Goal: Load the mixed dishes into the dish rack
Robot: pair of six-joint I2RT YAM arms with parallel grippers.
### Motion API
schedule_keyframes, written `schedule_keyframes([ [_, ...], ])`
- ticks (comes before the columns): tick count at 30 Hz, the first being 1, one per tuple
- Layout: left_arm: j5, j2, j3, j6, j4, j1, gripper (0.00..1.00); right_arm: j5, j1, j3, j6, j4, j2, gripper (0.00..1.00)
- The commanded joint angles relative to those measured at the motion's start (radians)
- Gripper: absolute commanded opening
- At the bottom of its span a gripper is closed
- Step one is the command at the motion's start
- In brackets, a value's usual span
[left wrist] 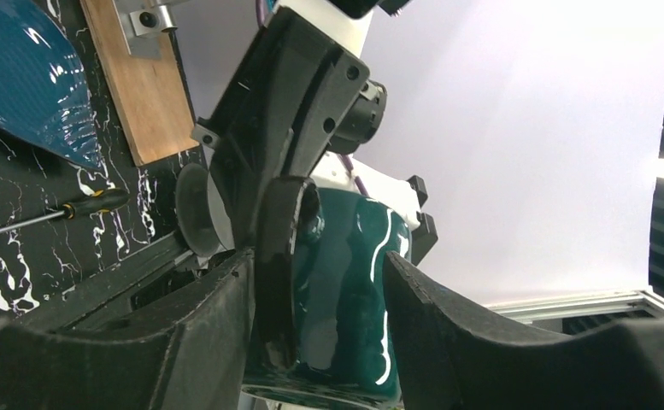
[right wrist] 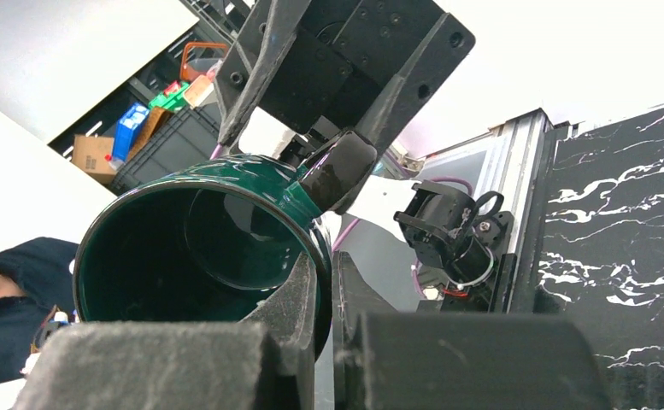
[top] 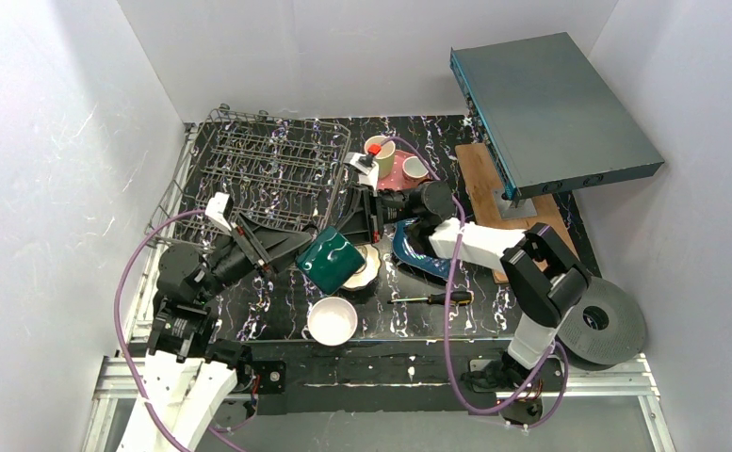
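A dark green mug (top: pixel 332 259) hangs tilted over the table between both arms. My right gripper (right wrist: pixel 324 273) is shut on its rim (right wrist: pixel 200 248), one finger inside and one outside. My left gripper (left wrist: pixel 320 273) straddles the mug's handle, its fingers open on either side. Whether they press on it I cannot tell. The dish rack (top: pixel 268 165) stands at the back left, with nothing in it. A white bowl (top: pixel 332 320), a floral cream bowl (top: pixel 369 271) and a blue leaf-shaped plate (top: pixel 418 254) lie near the mug. A pink plate (top: pixel 398 177) holds two cups behind.
A screwdriver (top: pixel 432 298) lies near the front edge. A flat teal-grey box (top: pixel 550 104) rests tilted over a wooden board (top: pixel 479 174) at the back right. A black round disc (top: pixel 607 325) sits off the table's right side.
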Motion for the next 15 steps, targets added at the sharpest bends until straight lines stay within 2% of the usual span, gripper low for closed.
schedule_keyframes([
  [1,0.036,-0.037,0.013,0.008,-0.005,-0.004,0.51,-0.019,0.007,0.113,-0.003,0.113,0.024,0.01],
  [7,0.021,-0.073,0.006,0.010,0.001,-0.005,0.43,-0.112,0.007,0.169,-0.036,0.159,0.052,0.01],
  [15,0.012,-0.048,0.018,0.004,0.047,-0.004,0.42,-0.052,0.015,0.157,-0.154,0.019,0.016,0.01],
])
